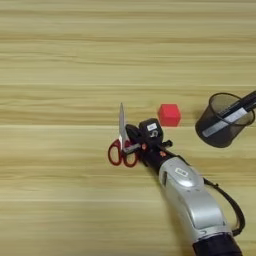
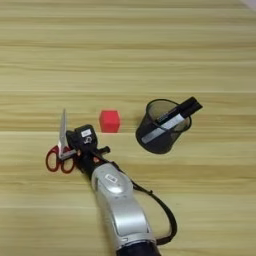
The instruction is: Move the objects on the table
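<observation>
Gripper [image 1: 131, 145]: at the scissors' [image 1: 121, 142] pivot, just right of the red handles; apparently clamped on them, though the fingers are partly hidden.
Scissors: flat on the table [image 1: 60, 60], blades pointing far.
Cube [image 1: 169, 114]: just right and farther, untouched.
Pen cup [image 2: 160, 126]: far right, tilted, marker [image 2: 172, 118] inside.
Progress: early; only the scissors shifted, slightly left.
Views: cup fully framed in right eye only.

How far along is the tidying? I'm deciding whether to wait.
Done: the marker already stands in the pen cup. In hand: the pincer is at the scissors, beside their red handles; a firm grip isn't clear. Left: the red cube sits untouched on the table, between scissors and cup.
</observation>
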{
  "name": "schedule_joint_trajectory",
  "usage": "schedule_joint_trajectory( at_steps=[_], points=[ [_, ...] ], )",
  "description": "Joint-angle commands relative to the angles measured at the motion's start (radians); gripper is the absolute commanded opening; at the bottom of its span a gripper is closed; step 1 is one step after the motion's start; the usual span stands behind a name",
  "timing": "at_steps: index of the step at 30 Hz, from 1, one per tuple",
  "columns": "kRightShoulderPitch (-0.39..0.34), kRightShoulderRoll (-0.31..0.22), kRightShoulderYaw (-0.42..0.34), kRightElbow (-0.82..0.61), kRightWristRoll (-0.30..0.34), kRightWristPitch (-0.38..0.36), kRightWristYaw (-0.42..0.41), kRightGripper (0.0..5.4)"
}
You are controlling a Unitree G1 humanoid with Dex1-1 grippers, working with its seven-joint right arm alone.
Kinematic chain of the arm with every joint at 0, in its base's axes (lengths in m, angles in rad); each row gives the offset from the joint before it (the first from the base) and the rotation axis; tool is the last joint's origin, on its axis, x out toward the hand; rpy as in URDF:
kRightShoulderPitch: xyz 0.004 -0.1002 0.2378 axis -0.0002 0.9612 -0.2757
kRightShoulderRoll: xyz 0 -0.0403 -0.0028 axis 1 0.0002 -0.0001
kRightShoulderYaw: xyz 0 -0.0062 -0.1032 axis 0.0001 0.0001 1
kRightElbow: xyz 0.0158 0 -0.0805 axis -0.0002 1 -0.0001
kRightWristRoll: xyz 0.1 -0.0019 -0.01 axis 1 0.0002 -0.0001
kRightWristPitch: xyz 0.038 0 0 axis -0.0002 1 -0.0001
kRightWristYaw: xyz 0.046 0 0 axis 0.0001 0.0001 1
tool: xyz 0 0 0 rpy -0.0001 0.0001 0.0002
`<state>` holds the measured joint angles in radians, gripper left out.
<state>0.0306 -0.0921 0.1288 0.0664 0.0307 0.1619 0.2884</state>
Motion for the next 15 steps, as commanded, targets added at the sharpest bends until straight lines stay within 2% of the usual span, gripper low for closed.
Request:
schedule_joint_trajectory(
  at_steps=[1,3,10,15],
  points=[
    [-0.004,-0.001,0.000,0.003,-0.023,-0.031,-0.030,0.04],
    [-0.004,-0.004,0.006,0.001,-0.043,-0.066,-0.044,0.19],
    [-0.018,-0.023,0.006,0.005,-0.152,-0.283,-0.142,0.86],
    [-0.023,-0.018,-0.007,0.006,-0.150,-0.377,-0.162,1.29]
  ],
)
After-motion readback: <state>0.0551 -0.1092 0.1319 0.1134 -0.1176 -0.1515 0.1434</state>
